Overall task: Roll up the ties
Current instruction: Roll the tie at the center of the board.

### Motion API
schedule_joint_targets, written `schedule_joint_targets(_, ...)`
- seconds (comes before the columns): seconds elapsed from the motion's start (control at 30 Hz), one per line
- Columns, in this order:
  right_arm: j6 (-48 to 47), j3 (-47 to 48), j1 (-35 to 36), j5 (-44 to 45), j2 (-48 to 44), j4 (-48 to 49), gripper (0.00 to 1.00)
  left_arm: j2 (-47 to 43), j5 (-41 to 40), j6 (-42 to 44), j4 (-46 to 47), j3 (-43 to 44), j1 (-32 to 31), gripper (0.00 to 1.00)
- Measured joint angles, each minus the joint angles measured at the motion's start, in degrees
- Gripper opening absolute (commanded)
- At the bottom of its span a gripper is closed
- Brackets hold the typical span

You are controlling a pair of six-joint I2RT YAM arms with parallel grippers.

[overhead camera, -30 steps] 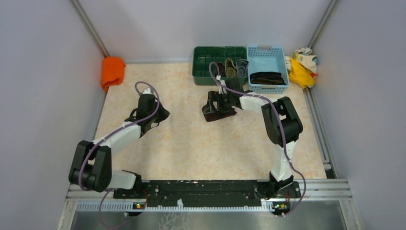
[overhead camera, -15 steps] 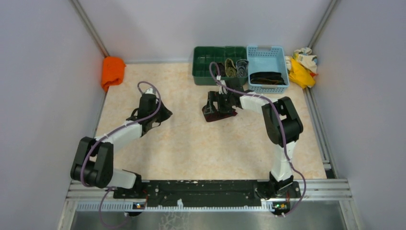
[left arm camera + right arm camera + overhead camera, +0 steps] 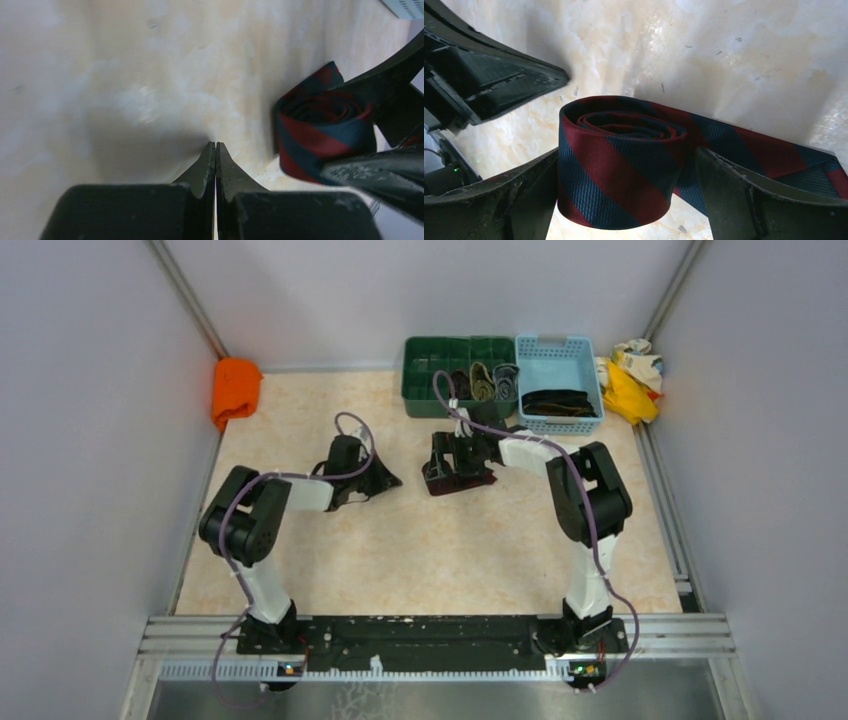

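A dark red and navy striped tie stands rolled into a coil on the table, its loose tail trailing to the right. My right gripper is open, one finger on each side of the coil and close against it. In the top view that gripper hangs over the tie in front of the bins. My left gripper is shut and empty, low over the table, with the tie just to its right. In the top view its tip points at the tie.
A green bin at the back holds several rolled ties. Beside it a light blue basket holds dark ties. An orange cloth lies at the back left. Yellow and cream rags lie at the back right.
The left arm has swung right across the table, bringing its shut gripper close to the tie. The right gripper's fingers have spread a little wider around the coil.
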Motion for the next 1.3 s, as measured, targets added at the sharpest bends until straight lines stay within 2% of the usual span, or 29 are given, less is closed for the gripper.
schedule_joint_targets(0.3, -0.6, 0.7, 1.7, 0.4, 0.0, -1.4, 0.98, 8.0, 2.6, -2.1, 3.7, 7.6, -5.0, 0.00)
schedule_joint_targets(0.73, -1.2, 0.7, 1.8, 1.2, 0.0, -1.8, 0.99, 9.2, 3.5, -3.8, 5.0, 8.3, -7.3, 0.00)
schedule_joint_targets(1.07, -4.0, 4.7, 5.0, 11.2, -0.7, -7.2, 0.99, 9.1, 3.5, -4.0, 5.5, 7.9, -7.5, 0.00)
schedule_joint_targets(1.3, -6.0, 8.6, 9.9, 22.5, -0.7, -11.7, 0.99, 9.1, 3.5, -3.9, 6.6, 7.3, -7.7, 0.00)
